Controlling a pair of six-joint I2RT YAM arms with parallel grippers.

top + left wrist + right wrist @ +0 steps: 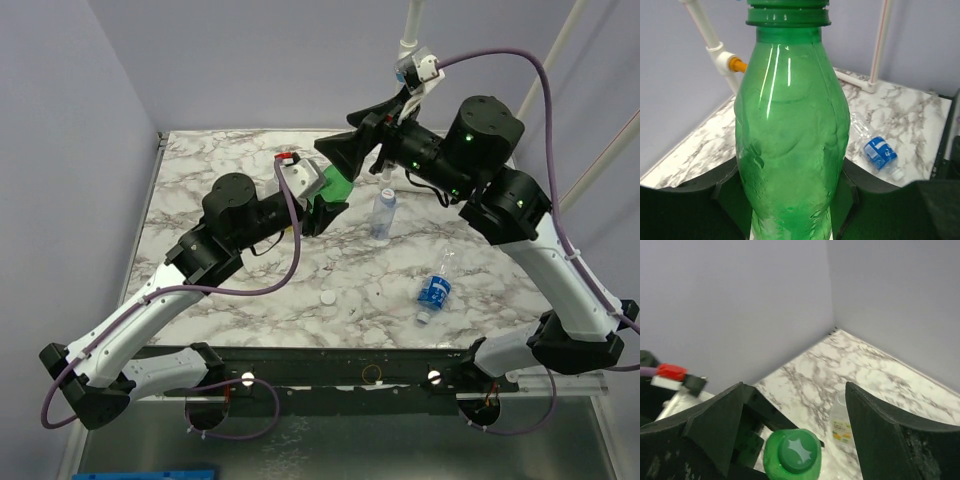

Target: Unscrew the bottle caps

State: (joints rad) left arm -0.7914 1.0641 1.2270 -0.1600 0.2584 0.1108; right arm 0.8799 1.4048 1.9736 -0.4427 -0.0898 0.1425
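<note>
My left gripper (325,205) is shut on the green bottle (338,188) and holds it upright off the table. In the left wrist view (790,190) the bottle (790,140) fills the space between the fingers. Its green cap (792,455) sits on top. My right gripper (345,150) is open above it, and in the right wrist view (795,390) the cap lies low between the spread fingers, untouched. A small clear bottle (384,212) stands mid-table. Another (435,290) lies on its side. A clear bottle with a yellowish label (842,425) shows beyond the cap.
A loose white cap (327,298) lies on the marble table (220,170) in front of the arms. White pipes with an orange valve (737,64) stand at the back. The lying small bottle also shows in the left wrist view (879,151). Purple walls close the back and left.
</note>
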